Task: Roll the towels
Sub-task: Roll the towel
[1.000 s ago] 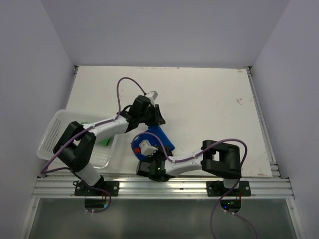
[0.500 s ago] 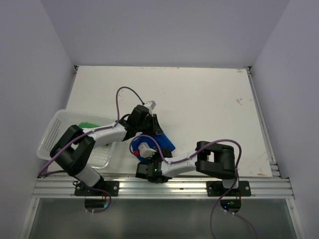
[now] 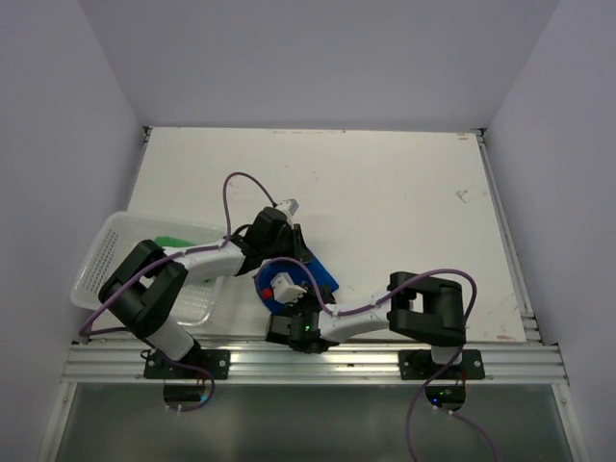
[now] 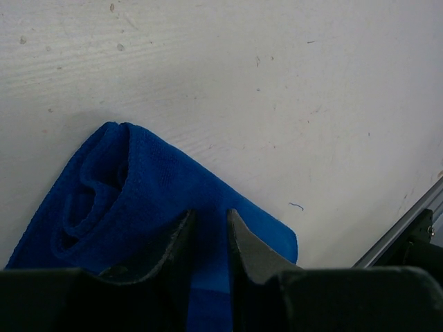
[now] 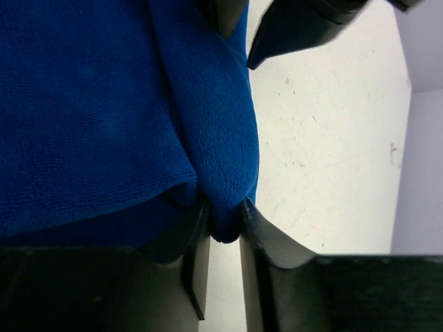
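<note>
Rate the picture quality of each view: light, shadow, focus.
Top external: evenly lit and sharp, with faint shadows under the arms on the table. Left wrist: the blue towel and tabletop are crisp, while the left gripper's fingers are dark and soft-edged. Right wrist: the towel fills the frame close up, shaded toward the bottom; the right gripper's fingers are near-black, and the table beyond is bright.

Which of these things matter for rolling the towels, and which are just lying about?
Part of the job:
blue towel
green towel
left gripper
right gripper

Just lying about:
white basket
table
</note>
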